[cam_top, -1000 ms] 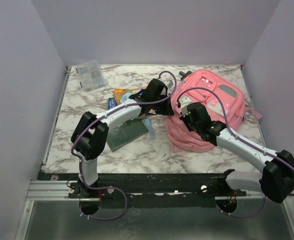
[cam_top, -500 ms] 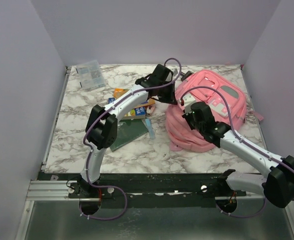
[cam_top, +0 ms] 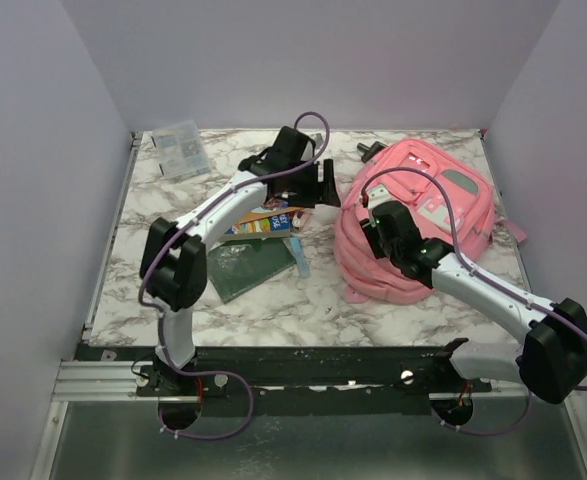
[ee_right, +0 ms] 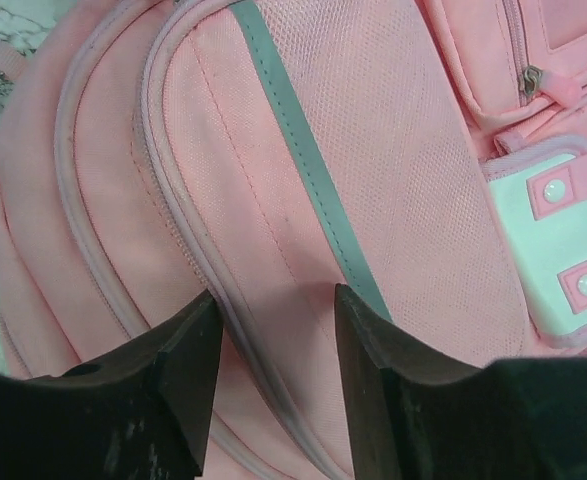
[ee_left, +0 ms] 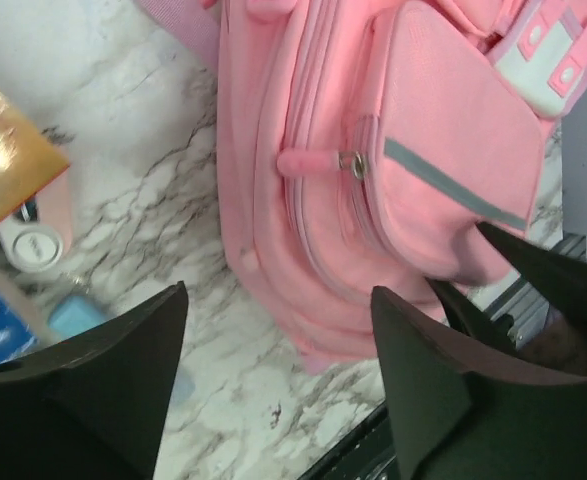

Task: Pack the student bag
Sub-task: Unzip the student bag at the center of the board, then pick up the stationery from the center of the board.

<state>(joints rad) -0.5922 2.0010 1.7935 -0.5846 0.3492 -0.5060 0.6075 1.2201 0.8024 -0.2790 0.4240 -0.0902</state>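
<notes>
Left jaws: spread wide, holding nothing, just left of the bag (cam_top: 468, 215). Bag: flat on the counter (cam_top: 173, 290), zips apparently closed. Right jaws: part-spread, holding nothing, over the bag's front pocket (ee_right: 373, 200). Step: opening the bag. Next move likely requires gripping a zip pull (ee_left: 313, 160).

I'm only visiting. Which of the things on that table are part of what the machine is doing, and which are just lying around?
Part of the job:
student bag, pink
left gripper, open beside the bag
right gripper, open over the bag

Lying about, perhaps waiting to be packed:
dark green book
colourful books
light blue pen
clear packet
</notes>
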